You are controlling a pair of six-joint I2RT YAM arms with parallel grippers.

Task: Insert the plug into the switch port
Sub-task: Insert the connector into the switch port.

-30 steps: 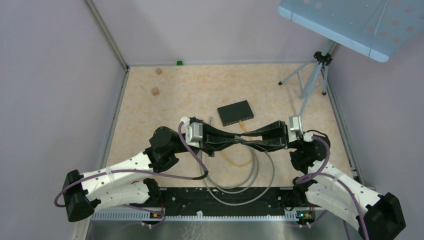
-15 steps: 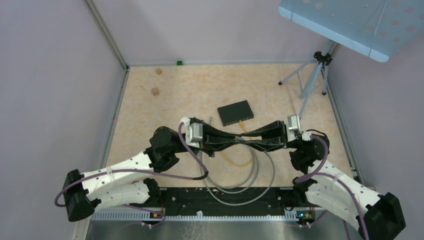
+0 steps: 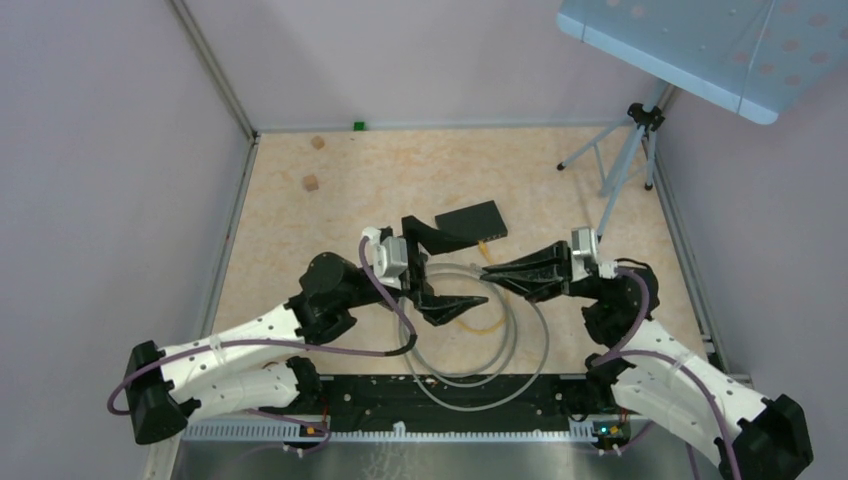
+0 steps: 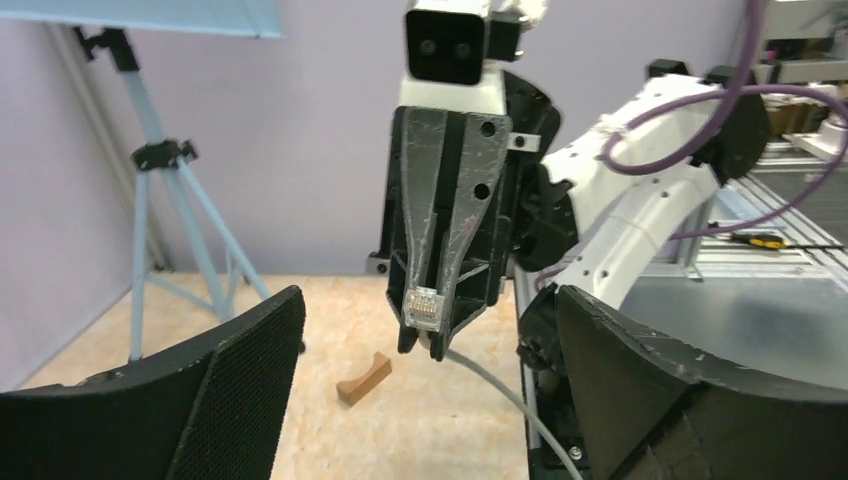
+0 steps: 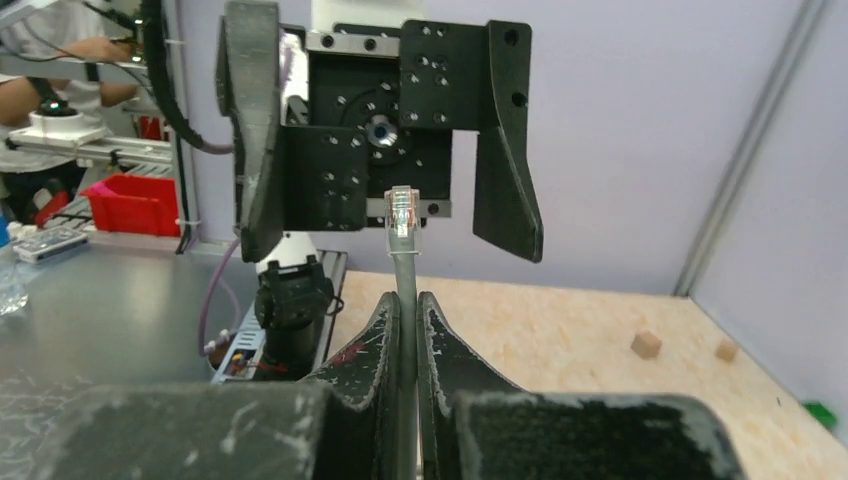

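1. Table (image 3: 300,230): pale wood-grain top carrying the black switch (image 3: 475,222).
2. Left gripper (image 3: 460,268): fingers spread wide, holding nothing, just on the near side of the switch.
3. Right gripper (image 3: 495,270): clamped on the grey cable (image 3: 545,340), near side of the switch, slightly right.
4. Plug (image 5: 401,212): clear, protruding past the right fingertips, apart from the switch.

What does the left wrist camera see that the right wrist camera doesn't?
Only the left wrist camera: a tripod, a curved wooden piece and the white right arm. Only the right wrist camera: a red bin and a wooden cube. Both: the plug on its grey cable, pinched in the right gripper.
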